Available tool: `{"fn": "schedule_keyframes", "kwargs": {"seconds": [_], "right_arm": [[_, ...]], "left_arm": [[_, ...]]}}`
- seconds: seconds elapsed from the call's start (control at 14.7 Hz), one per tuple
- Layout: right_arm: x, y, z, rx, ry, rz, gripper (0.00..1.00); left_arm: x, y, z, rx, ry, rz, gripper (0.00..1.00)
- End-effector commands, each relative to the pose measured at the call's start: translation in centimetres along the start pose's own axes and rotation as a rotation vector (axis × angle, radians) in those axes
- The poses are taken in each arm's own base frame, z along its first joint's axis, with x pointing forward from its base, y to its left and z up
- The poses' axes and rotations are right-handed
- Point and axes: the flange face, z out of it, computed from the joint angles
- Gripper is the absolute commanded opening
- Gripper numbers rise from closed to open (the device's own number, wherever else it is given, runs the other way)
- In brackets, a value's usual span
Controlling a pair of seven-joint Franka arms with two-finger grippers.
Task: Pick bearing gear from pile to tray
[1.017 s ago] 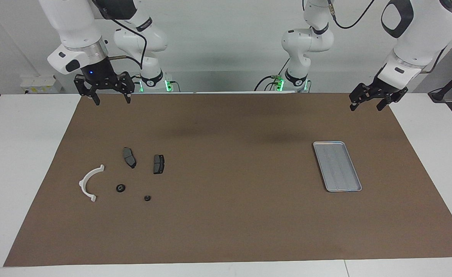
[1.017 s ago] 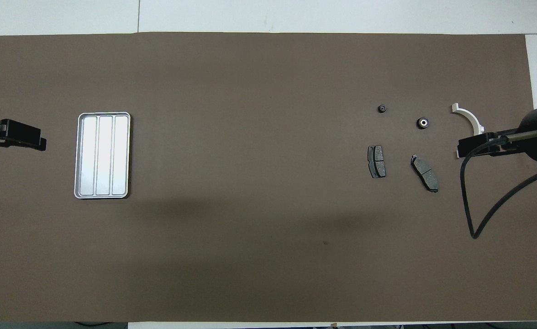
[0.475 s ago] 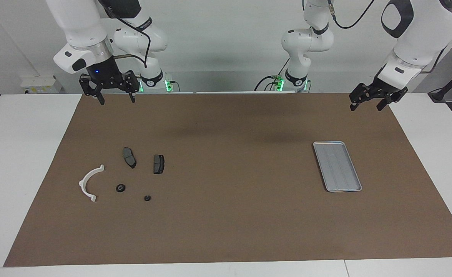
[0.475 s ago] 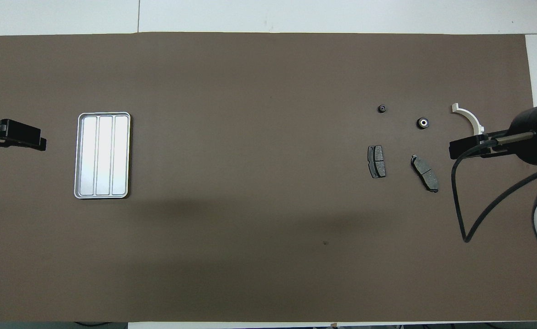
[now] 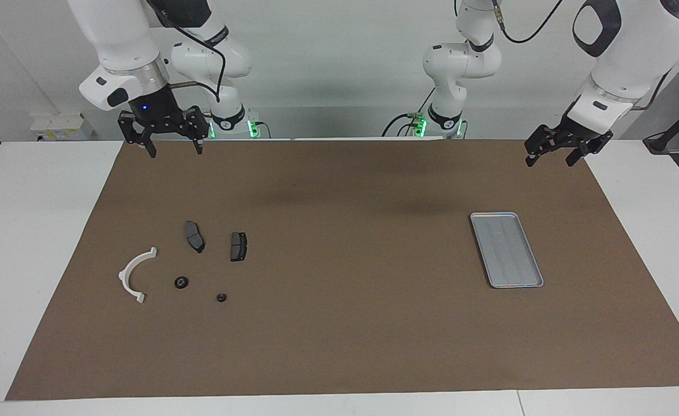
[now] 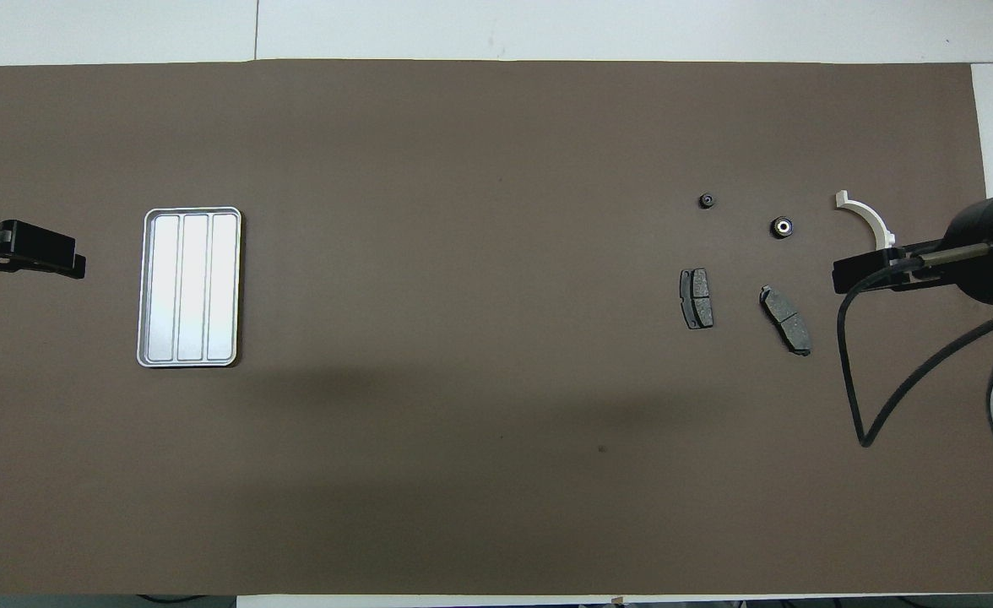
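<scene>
both pincers open and empty: right pincer [image 5: 169,144] high above the counter's robot-side edge, over no part; left pincer [image 5: 554,151] waiting near the tray [image 5: 507,249]. risk of grabbing a brake pad [image 5: 194,236] or the white half-ring [image 5: 135,274] instead of a tiny black round piece [image 5: 181,282], all lying close together.

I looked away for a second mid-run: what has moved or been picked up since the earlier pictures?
Neither gripper has really moved: the right one is still open, holding nothing, up above the mat's edge nearest the robots. Nothing was picked up or let go. The left gripper waits open as before; the pile and the tray lie where they were.
</scene>
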Motion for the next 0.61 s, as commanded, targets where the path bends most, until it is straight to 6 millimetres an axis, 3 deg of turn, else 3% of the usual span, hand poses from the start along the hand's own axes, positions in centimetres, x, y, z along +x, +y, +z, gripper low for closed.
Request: {"fn": "schedule_keyframes", "kwargs": {"seconds": [0.0, 0.54], "right_arm": [[-0.17, -0.01, -0.52, 0.018, 0.024, -0.011, 1.00], [0.59, 0.57, -0.99, 0.047, 0.088, 0.009, 1.00]], "left_arm": [[-0.54, 0.23, -0.47, -0.007, -0.004, 0.009, 1.00], [-0.54, 0.15, -0.47, -0.007, -0.004, 0.008, 1.00]]}}
